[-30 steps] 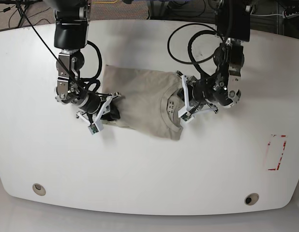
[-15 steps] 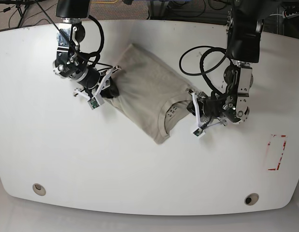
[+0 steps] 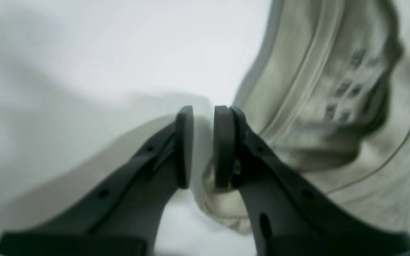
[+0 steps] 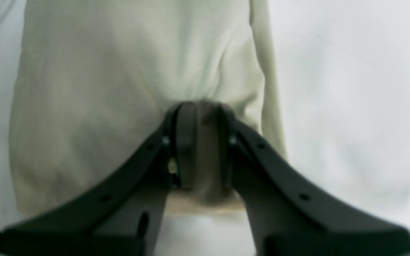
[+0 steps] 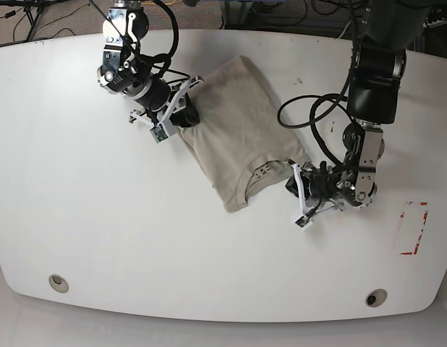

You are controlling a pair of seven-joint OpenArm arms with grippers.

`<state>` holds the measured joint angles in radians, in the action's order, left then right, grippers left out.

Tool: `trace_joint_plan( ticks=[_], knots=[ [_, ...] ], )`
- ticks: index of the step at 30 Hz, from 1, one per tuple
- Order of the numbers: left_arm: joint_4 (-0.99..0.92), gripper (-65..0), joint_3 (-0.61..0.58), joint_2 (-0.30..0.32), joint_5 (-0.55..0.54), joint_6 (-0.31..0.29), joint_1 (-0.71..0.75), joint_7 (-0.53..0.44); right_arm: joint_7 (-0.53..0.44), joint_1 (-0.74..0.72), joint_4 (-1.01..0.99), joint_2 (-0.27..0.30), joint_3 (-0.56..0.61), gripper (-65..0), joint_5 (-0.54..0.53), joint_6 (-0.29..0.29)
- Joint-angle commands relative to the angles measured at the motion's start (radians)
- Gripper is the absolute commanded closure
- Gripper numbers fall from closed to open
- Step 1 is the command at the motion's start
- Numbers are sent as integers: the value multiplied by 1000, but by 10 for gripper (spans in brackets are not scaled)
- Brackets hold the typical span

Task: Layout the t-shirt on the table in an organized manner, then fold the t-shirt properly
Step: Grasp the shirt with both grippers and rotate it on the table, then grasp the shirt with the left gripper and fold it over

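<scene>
Robotics lab, white table point(image 5: 209, 275) with grommet holes point(image 5: 58, 283), loose cables point(image 5: 35, 18) behind, red-tape mark point(image 5: 414, 228)

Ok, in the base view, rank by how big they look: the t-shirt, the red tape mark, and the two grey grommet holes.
1. The t-shirt, largest by far.
2. The red tape mark.
3. The two grommet holes, left and right: they look about alike, so no ranking between them.

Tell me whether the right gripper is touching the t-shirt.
Touching. In the right wrist view, the right gripper has its jaws closed on a bunched fold of the t-shirt, with fabric filling the space between them.
</scene>
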<state>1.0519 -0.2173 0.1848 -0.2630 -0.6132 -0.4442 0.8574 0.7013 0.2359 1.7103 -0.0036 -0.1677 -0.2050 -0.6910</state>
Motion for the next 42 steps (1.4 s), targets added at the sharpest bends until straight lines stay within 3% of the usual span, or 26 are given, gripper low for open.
trace_joint_plan(
  ticks=[1, 6, 11, 19, 24, 32, 42],
  knots=[
    [15, -101, -1, 6, -9, -3, -48, -23, -19, -7, 24, -23, 32, -109, -14, -7],
    [20, -101, 6, 2, -17, -4, -95, -2, -19, -8, 38, -25, 90, -109, -12, -7],
    [130, -101, 54, 2, -19, -4, -87, 81, 14, -22, 99, -22, 86, -109, -12, -7],
    [436, -101, 121, 2, -19, -4, 81, 214, 108, -122, 118, 43, 58, -109, -23, -7],
    [597, -101, 132, -1, -19, -4, 216, 262, 131, -172, 116, 52, 61, -109, -18, -7],
    [769, -101, 131, -55, -17, -4, 405, 270, 134, -221, 76, 52, 64, -111, -15, -7],
    [750, -101, 124, -138, -9, -4, 531, 265, 134, -221, 46, 52, 59, -109, -15, -7]
  ],
)
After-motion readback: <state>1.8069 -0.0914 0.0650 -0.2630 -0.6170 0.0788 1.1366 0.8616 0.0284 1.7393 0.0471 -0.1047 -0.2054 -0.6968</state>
